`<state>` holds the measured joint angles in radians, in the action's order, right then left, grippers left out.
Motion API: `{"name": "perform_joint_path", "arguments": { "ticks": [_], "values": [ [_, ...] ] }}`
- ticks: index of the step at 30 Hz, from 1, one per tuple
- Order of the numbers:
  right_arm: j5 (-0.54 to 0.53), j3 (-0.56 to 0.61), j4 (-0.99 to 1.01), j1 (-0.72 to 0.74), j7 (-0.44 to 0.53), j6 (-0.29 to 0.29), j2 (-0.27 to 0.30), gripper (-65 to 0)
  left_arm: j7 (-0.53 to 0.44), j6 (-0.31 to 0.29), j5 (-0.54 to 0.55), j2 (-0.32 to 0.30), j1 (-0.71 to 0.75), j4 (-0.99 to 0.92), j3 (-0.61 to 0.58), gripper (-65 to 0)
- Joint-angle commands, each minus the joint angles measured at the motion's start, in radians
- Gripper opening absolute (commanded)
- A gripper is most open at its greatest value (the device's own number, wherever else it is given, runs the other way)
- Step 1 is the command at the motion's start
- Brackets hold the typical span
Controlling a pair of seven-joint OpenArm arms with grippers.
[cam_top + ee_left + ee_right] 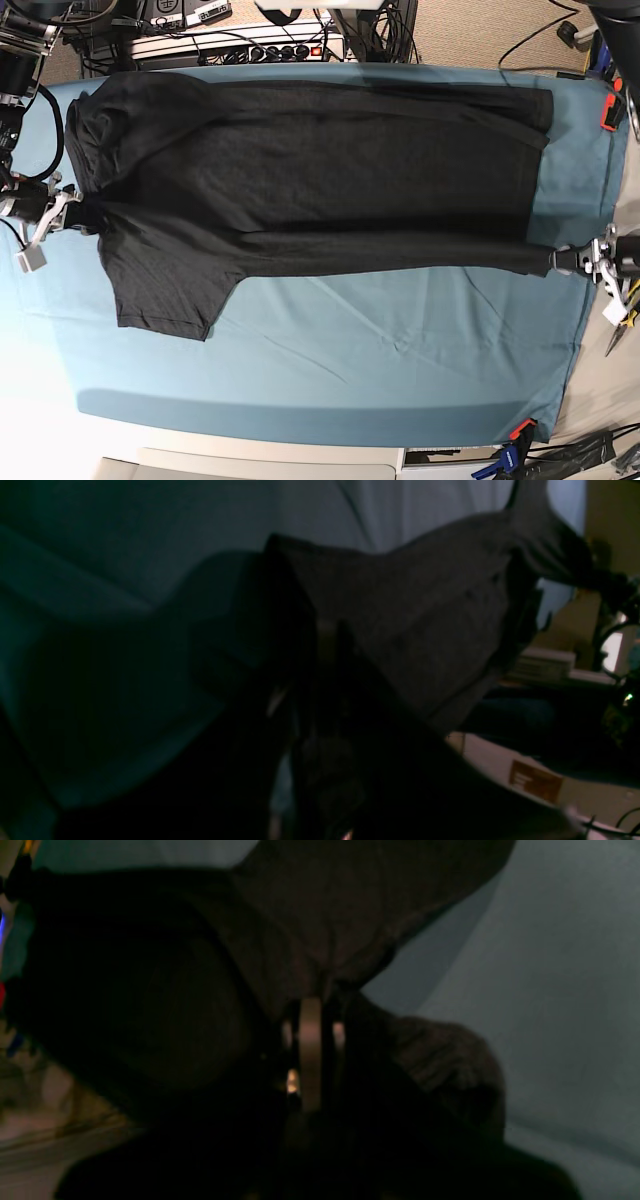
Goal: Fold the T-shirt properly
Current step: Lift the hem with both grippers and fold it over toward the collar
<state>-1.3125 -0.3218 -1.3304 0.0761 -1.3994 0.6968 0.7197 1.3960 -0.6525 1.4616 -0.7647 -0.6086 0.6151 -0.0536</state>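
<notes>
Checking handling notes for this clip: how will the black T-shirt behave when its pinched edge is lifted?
Likely floppy: the T-shirt sags between the left hand and right hand. Probably light, since small pinches hold it. Its free sleeve would probably trail.

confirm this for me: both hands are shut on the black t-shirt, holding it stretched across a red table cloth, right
Not quite: the table cloth is teal-blue, not red, as the base view shows. The rest stands: the left hand and the right hand are each shut on an edge of the black T-shirt, holding it stretched across the cloth.
</notes>
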Motion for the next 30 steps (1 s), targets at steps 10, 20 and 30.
{"name": "perform_joint_path", "arguments": {
  "ticks": [10,20,30],
  "values": [
    [-0.006,-0.008,-0.18,-0.105,0.003,0.001,0.061,-65.0,0.0,-0.003,0.022,-0.086,0.122,0.259,0.004,-65.0],
    [-0.007,-0.014,-0.182,-0.175,0.003,0.001,0.109,-65.0,0.0,-0.003,0.022,-0.137,0.158,0.261,0.004,-65.0],
    [0.005,-0.014,-0.181,-0.182,0.003,0.001,0.192,-65.0,0.0,0.005,0.022,-0.168,0.166,0.267,0.004,-65.0]
  ]
}}
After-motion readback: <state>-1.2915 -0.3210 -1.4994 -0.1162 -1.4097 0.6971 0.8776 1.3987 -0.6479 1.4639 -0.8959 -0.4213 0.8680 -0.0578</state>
